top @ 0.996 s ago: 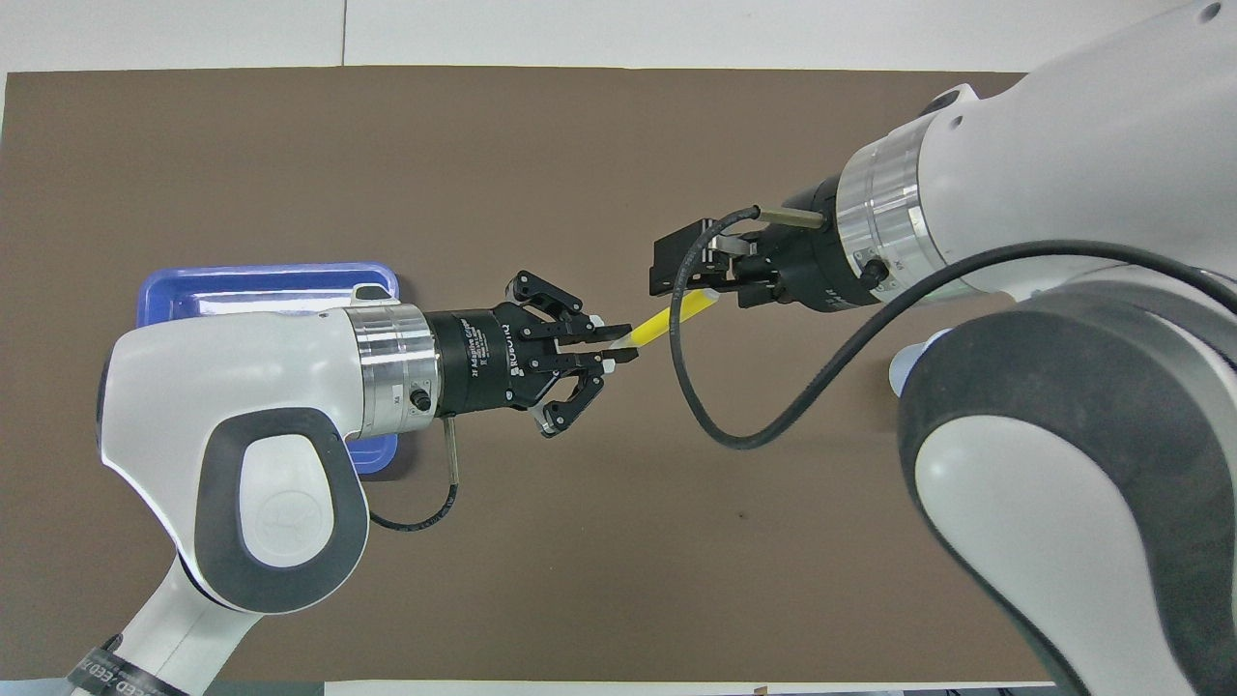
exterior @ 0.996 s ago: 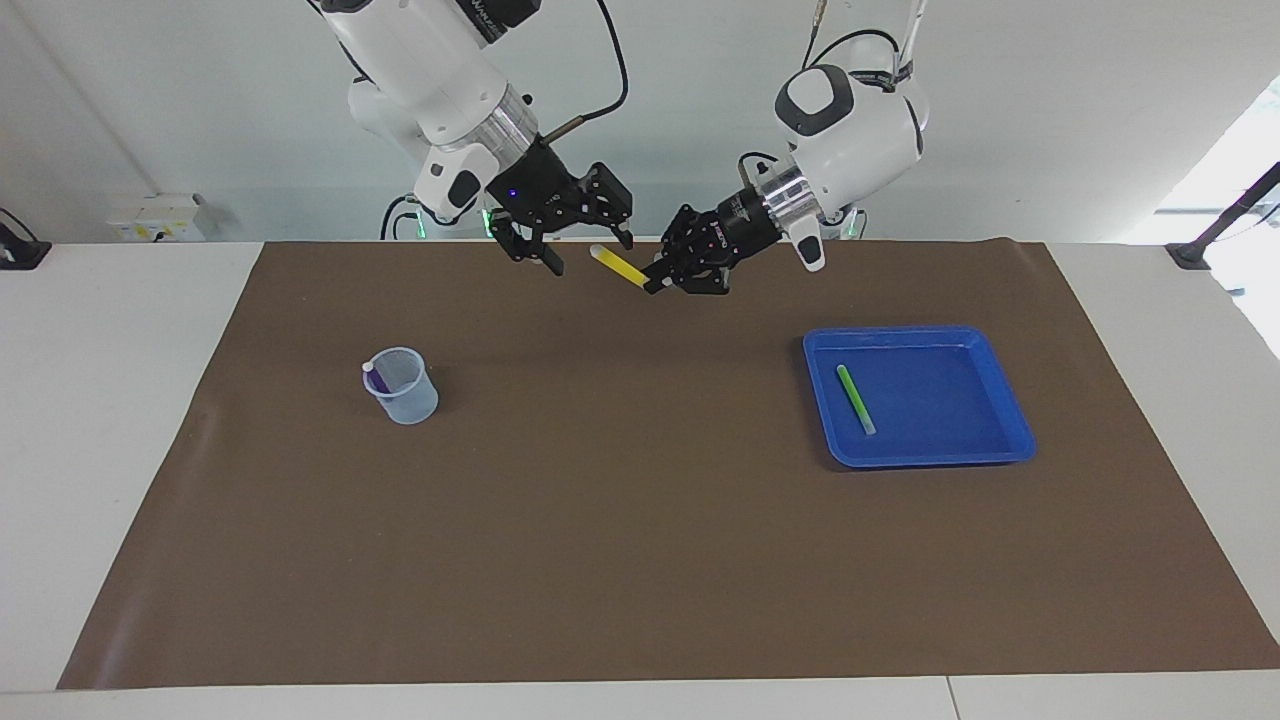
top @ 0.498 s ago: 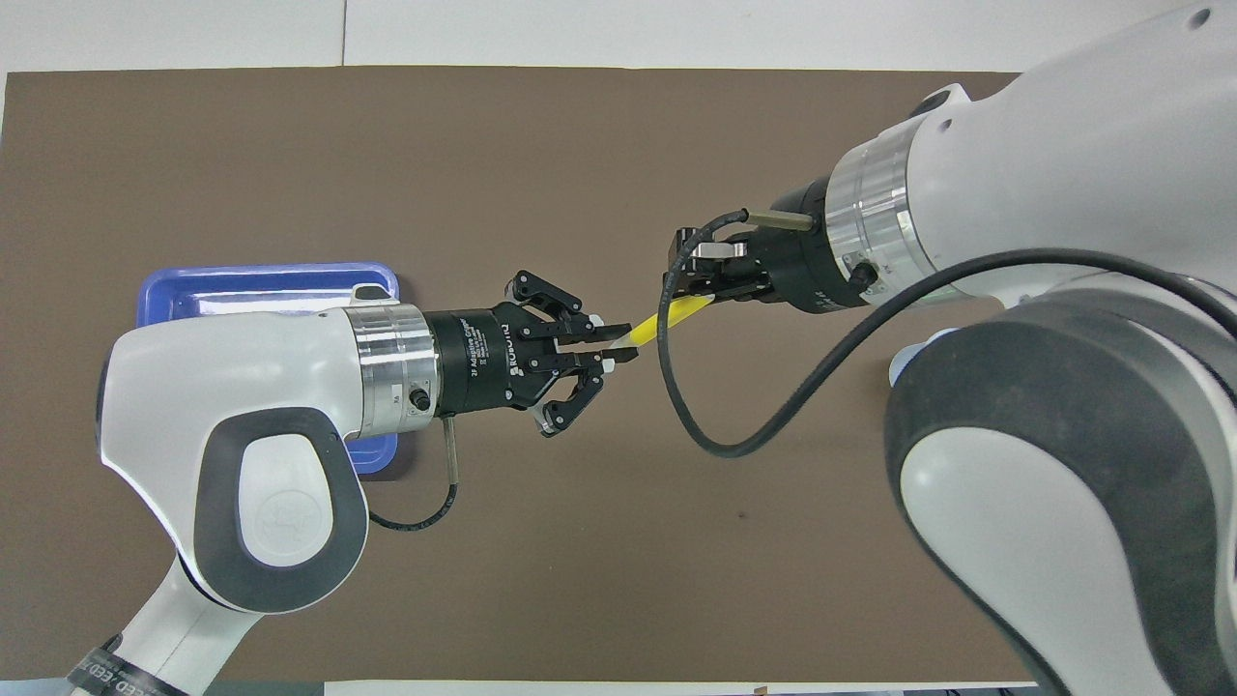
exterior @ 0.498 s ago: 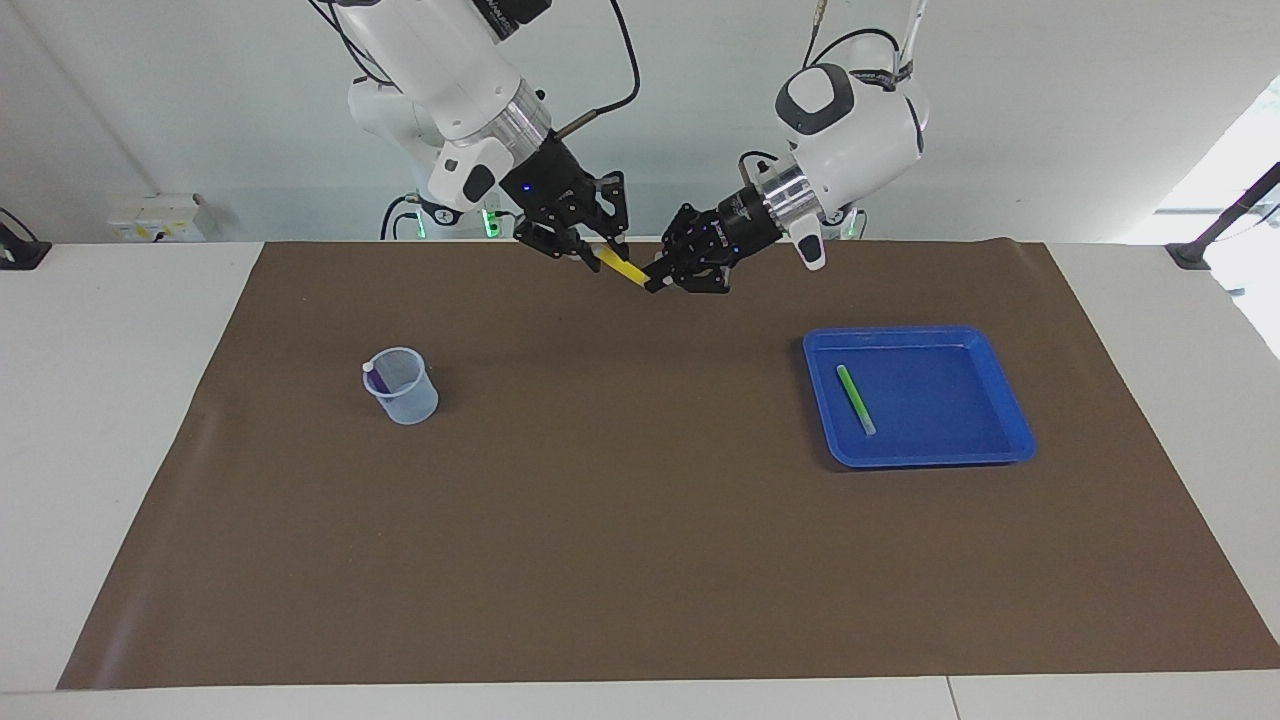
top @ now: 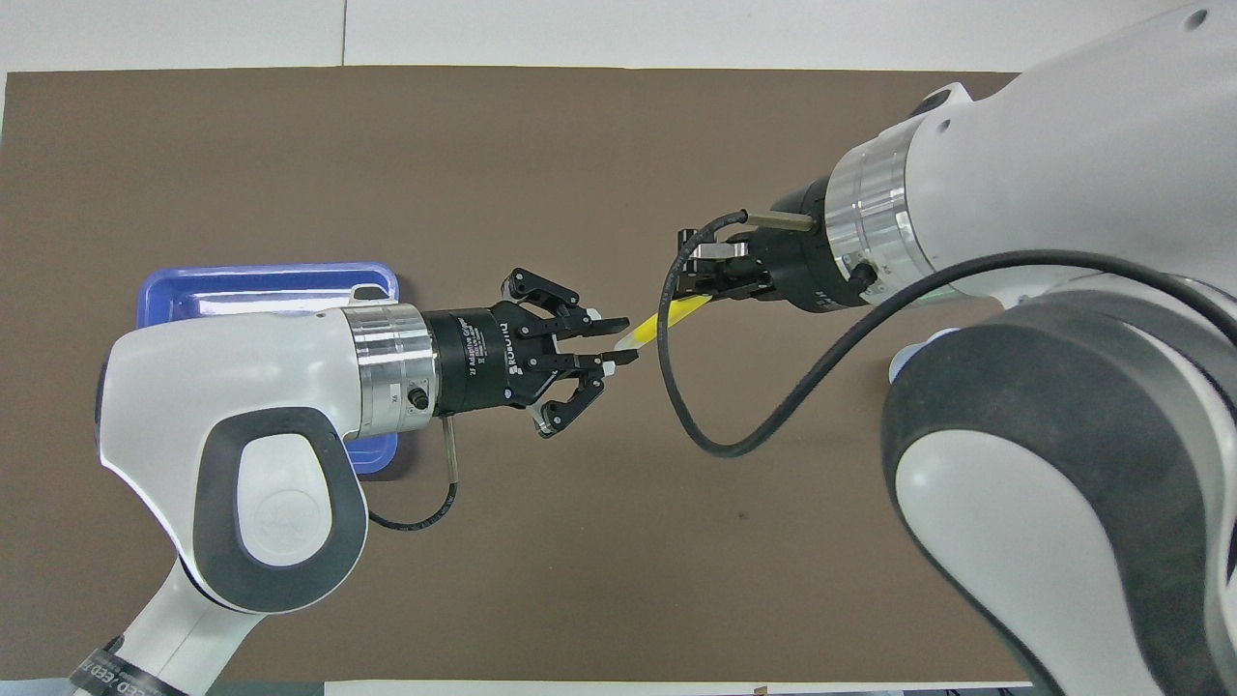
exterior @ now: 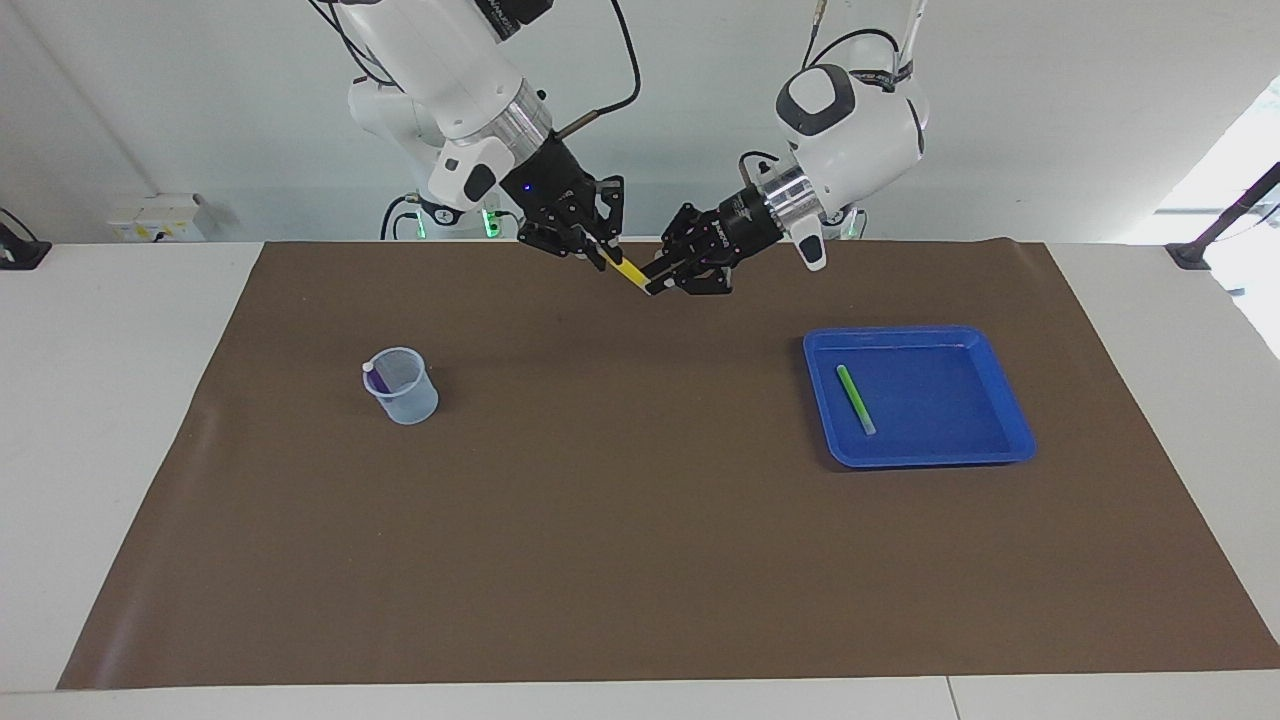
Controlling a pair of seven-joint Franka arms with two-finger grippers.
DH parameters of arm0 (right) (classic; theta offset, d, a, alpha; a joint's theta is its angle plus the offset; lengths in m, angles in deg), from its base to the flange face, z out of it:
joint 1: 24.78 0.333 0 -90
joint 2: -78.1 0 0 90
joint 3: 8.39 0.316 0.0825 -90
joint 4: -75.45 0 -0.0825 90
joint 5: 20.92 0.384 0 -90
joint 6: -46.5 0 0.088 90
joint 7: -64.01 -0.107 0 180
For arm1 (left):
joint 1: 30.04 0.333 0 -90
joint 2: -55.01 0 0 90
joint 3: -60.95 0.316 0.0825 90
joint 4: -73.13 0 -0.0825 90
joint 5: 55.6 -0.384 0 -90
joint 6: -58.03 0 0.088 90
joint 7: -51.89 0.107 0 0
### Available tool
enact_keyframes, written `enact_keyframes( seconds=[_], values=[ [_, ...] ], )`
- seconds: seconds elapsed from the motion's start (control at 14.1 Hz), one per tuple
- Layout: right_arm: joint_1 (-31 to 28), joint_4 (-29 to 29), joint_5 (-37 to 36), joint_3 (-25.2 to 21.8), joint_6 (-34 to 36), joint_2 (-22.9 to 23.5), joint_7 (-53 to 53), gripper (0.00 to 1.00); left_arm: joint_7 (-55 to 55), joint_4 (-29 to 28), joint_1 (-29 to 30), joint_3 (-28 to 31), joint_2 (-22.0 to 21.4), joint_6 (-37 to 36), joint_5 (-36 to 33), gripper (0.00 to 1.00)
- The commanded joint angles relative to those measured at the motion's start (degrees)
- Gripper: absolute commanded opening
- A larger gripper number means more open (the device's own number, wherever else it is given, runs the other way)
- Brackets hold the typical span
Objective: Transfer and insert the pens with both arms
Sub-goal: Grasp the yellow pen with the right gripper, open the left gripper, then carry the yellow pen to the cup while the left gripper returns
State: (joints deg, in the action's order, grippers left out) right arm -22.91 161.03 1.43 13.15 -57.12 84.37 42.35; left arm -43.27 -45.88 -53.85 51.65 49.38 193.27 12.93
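The yellow pen [exterior: 632,272] hangs in the air between both grippers, over the brown mat near the robots. My right gripper [exterior: 598,252] is shut on its upper end, also seen from overhead [top: 688,290]. My left gripper [exterior: 657,281] is at the pen's lower, pale end. Overhead, the left gripper [top: 626,340] has its fingers spread, with the yellow pen [top: 669,316] still against the lower finger. The green pen [exterior: 855,398] lies in the blue tray [exterior: 1012,400]. The purple pen [exterior: 377,380] stands in the clear cup [exterior: 408,402].
The blue tray sits toward the left arm's end of the table and the cup toward the right arm's end. The brown mat [exterior: 620,520] covers the table. In the overhead view the left arm covers much of the tray [top: 261,278] and the right arm hides the cup.
My right gripper moved in and shut on the yellow pen's upper end. My left gripper's fingers then spread apart at the pen's lower end. The pen has barely moved.
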Motion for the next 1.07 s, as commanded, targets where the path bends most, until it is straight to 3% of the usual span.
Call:
enact_keyframes(
  seconds=[0.0,0.36,0.5,0.57,0.78,1.0],
  values=[
    [-0.9,0.2,-3.1,0.35,-0.1,-0.21,-0.41,0.0,0.76,-1.93,-0.8,0.51,-2.02,1.17,1.52,1.0],
    [-1.08,6.68,-16.08,-0.53,-0.53,-3.19,2.22,0.0,1.72,-3.94,-0.01,0.86,-2.89,1.17,1.34,1.0],
    [-1.08,8.98,-21.72,-2.19,-0.89,-4.34,5.37,0.0,6.88,-4.47,0.96,1.04,-2.98,1.08,0.64,1.0],
    [-1.08,9.94,-22.87,-4.03,-0.89,-4.86,7.65,0.0,8.83,-5.43,1.66,1.3,-3.16,0.9,-0.84,1.0],
    [-1.08,15.03,-23.06,-10.44,-2.98,-7.32,12.5,0.0,12.87,-5.44,5.34,1.13,-3.25,-2.77,-15.59,1.0],
    [-1.08,19.34,-22.97,-15.81,-3.87,-9.69,18.38,0.0,25.94,-4.92,11.92,1.22,-3.25,-10.76,-18.42,1.0]
  ],
)
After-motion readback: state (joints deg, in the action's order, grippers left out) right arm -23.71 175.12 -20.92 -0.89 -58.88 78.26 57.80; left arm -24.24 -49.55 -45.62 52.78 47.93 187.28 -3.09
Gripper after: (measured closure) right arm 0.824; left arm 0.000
